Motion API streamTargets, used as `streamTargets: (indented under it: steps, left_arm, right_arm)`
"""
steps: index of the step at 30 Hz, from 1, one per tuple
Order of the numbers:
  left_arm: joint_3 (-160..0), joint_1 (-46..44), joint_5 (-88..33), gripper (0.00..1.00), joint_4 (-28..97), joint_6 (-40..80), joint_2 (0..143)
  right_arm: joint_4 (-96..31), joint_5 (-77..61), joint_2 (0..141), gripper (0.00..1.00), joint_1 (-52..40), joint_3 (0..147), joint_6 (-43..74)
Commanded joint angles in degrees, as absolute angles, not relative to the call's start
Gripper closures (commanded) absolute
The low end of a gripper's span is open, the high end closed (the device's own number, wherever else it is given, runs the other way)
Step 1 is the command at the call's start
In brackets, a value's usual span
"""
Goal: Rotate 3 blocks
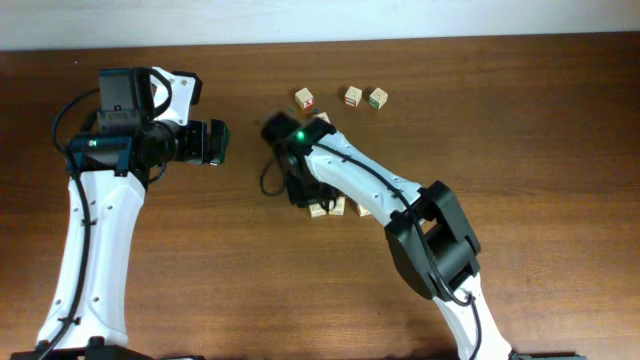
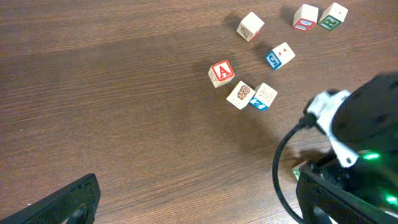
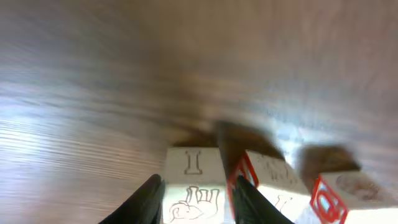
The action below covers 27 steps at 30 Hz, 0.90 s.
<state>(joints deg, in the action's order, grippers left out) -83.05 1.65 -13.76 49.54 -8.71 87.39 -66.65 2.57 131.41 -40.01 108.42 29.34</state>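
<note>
**Blocks [image 2: 241, 94]: one in the right jaws, no turn yet proven**

Started with the brown table [image 1: 540, 150]. Counted seven cubes lying clear in the left wrist view: a row of three cubes [image 2: 305, 16] along the upper right of that frame, and pale ones at centre just beside the red A cube [image 2: 221, 73]. Made out pale faces at the centre of the overhead frame, half hidden under the right forearm [image 1: 350, 170]. Could not match them one for one across views. Found nothing on any cube to prove a finished turn, so judged the job early: one rotation perhaps in hand, the others probably left.

Noted the left gripper [image 1: 222, 143] at the upper left of the overhead frame, well apart from every cube, jaws spread wide and empty. Found the right gripper [image 3: 196, 200] at the bottom centre of its own blurred frame. Saw its jaws drawn in to block width, one finger against each side of the I block [image 3: 194, 180], clamping it as far as the blur allowed judging. Spotted a red-edged cube [image 3: 268, 180] just beside the finger on the frame's right.
</note>
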Motion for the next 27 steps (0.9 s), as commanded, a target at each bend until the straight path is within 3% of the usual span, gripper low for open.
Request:
streamTargets:
  steps: [1, 6, 10, 15, 22, 24, 25, 27]
  left_arm:
    - [-83.9, 1.5, -14.8, 0.01, 49.4, -8.2, 87.4]
    - [-83.9, 1.5, -14.8, 0.01, 49.4, -8.2, 87.4]
    - [-83.9, 1.5, -14.8, 0.01, 49.4, -8.2, 87.4]
    - [-83.9, 1.5, -17.6, 0.01, 49.4, -8.2, 87.4]
    - [-81.8, 0.9, -23.4, 0.02, 51.7, -8.2, 89.1]
    - [-80.2, -1.0, -23.1, 0.16, 51.6, -8.2, 91.3]
    - [-79.8, -2.5, -23.1, 0.43, 51.5, -8.2, 93.1]
    - [-79.8, -5.5, -20.6, 0.71, 51.0, -4.9, 97.2]
  right_arm:
    - [-66.2, 3.1, 130.8, 0.63, -39.7, 106.1, 30.9]
    - [-69.7, 3.1, 129.4, 0.62, -38.2, 115.0, 27.0]
    - [-79.7, -1.5, 124.3, 0.5, -33.8, 125.6, 19.9]
    - [-87.7, -13.4, 123.2, 0.5, -24.9, 124.9, 10.7]
    - [-80.2, -14.6, 123.2, 0.5, -19.4, 108.0, 10.5]
    - [-78.4, -14.6, 123.2, 0.5, -18.3, 104.0, 11.2]
    - [-77.4, -14.5, 123.2, 0.51, -17.6, 102.2, 11.4]
    - [-76.1, -13.6, 123.2, 0.51, -17.1, 100.1, 12.8]
